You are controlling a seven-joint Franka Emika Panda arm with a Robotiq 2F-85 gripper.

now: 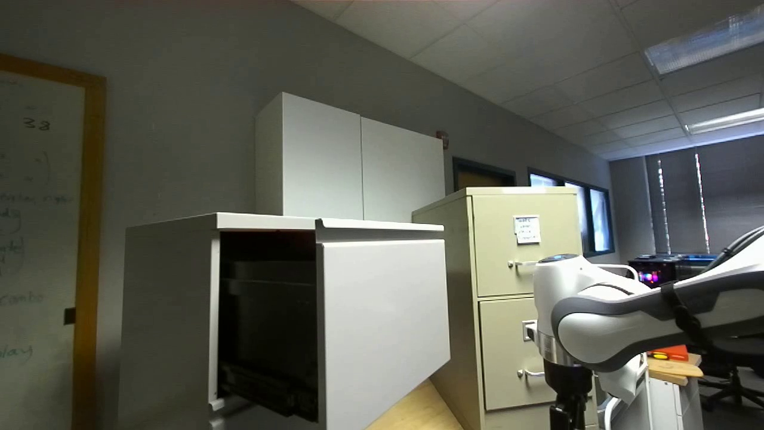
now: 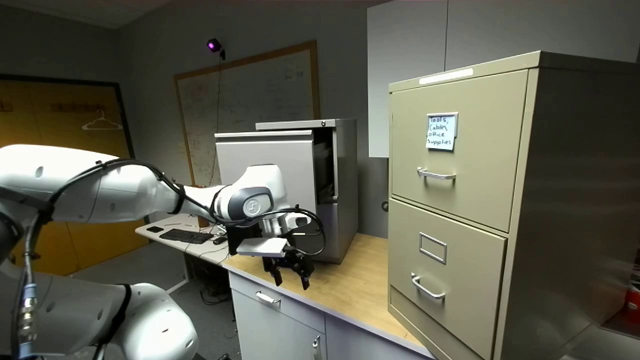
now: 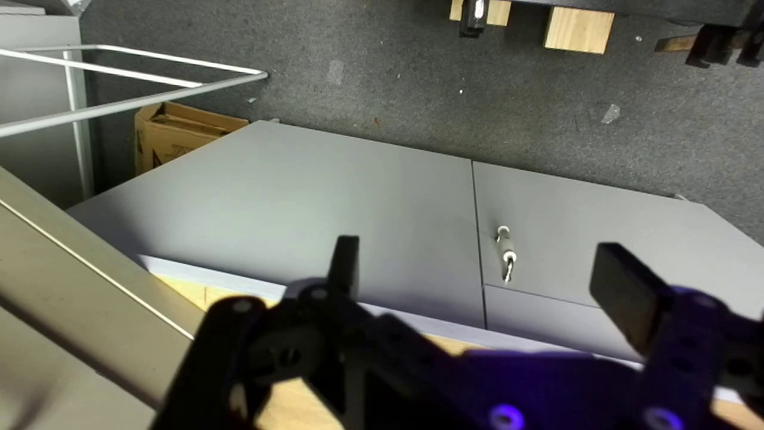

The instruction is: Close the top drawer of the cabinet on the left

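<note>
The top drawer (image 1: 388, 322) stuck out of the cabinet (image 1: 170, 310) — toward three o'clock in an exterior view — and was likely heavy and stiff but able to roll, so a straight push on the middle of its smooth, flat front (image 2: 257, 157) seemed better than a pinch. The gripper (image 2: 291, 281) was spread wide and held nothing, near six o'clock from that front in an exterior view. Both exterior views showed the drawer, but the wrist view missed it and had the floor (image 3: 406, 89) and low cupboard (image 3: 334, 203) instead.
</note>
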